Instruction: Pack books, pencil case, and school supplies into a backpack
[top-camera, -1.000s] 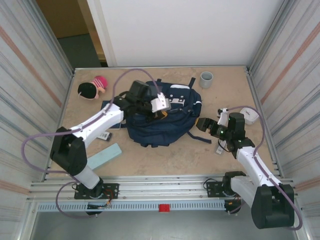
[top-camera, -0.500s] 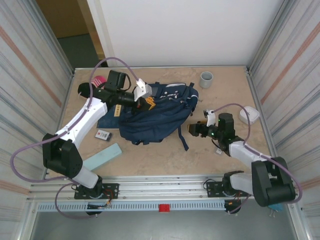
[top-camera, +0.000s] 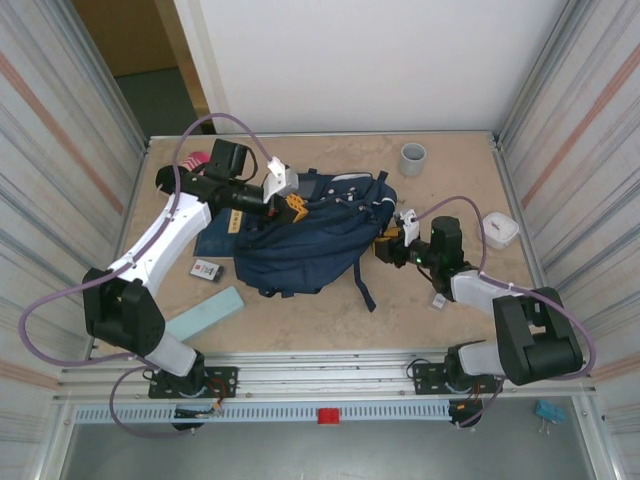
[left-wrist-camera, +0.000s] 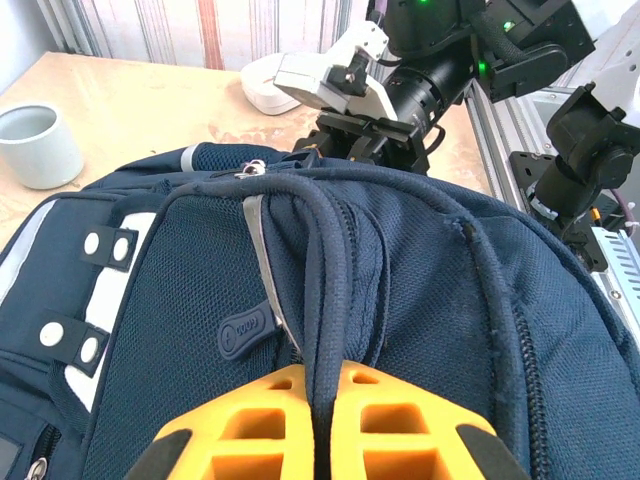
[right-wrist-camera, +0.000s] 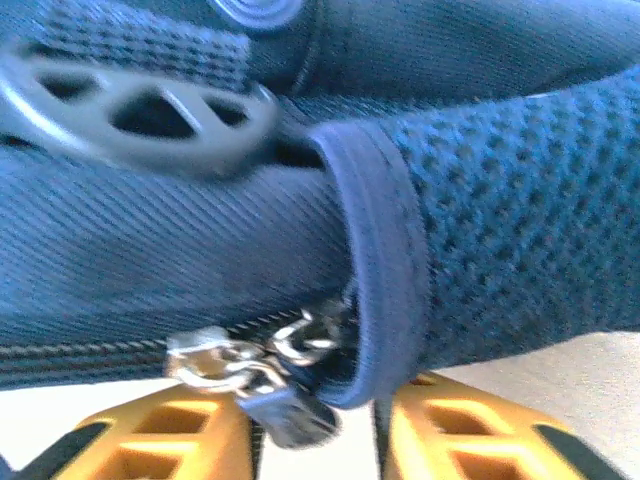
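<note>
Beige worktop (top-camera: 310, 320) is carrying the backpack (top-camera: 310, 235) at centre frame. My left jaws are pinching its dark strap (left-wrist-camera: 332, 300) shut; my right jaws are sitting narrowly around its zipper pull (right-wrist-camera: 240, 362), though I cannot tell whether they are gripping.

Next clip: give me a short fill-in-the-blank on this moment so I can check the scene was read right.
1. The left claw is shut on a dark ____ of the backpack.
2. Between the fingers of the right claw hangs a metal zipper ____.
3. The mint-green pencil case lies on the ____, outside the backpack.

Missing words: strap; pull; table.
</note>
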